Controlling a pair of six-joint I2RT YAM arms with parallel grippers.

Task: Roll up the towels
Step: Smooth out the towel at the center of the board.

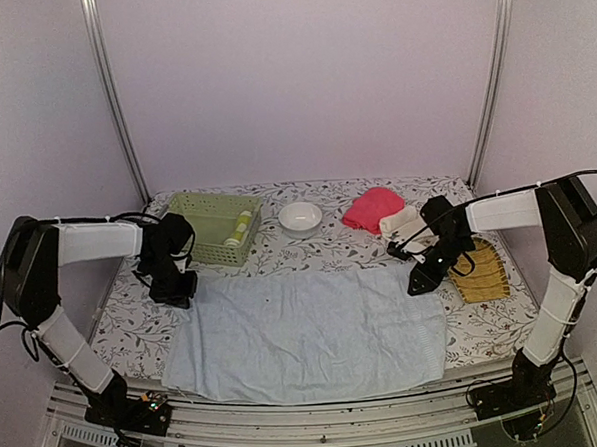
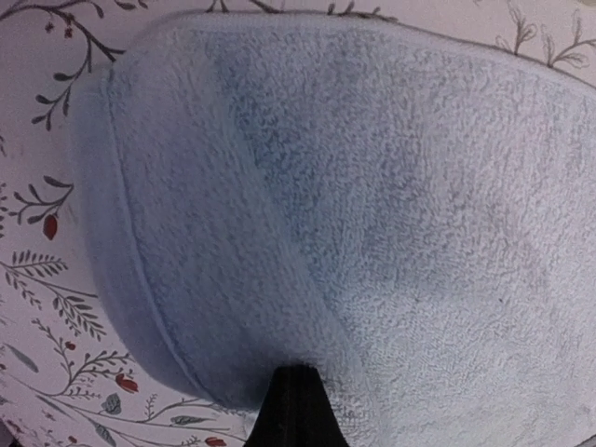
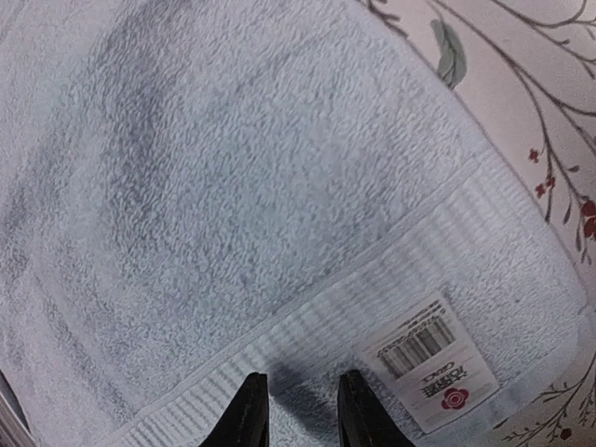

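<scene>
The very large pale blue towel [image 1: 304,328] lies spread flat across the middle of the table. My left gripper [image 1: 179,288] is at its far left corner, shut on a raised fold of the cloth [image 2: 233,279]; its joined fingertips [image 2: 293,396] show as one black wedge. My right gripper [image 1: 422,277] is at the far right corner beside the barcode label [image 3: 433,368]. Its fingers [image 3: 250,414] stand a little apart, pressed into the hem with cloth between them. A pink towel [image 1: 371,208] and a rolled cream-white towel [image 1: 401,221] lie at the back right. A yellow-green rolled towel [image 1: 241,227] lies in the basket.
The pale green basket [image 1: 203,213] stands at the back left, just behind my left gripper. A white bowl [image 1: 300,216] sits at the back centre. The yellow woven tray [image 1: 478,271] lies right of my right gripper. Floral tablecloth [image 1: 133,322] covers the table.
</scene>
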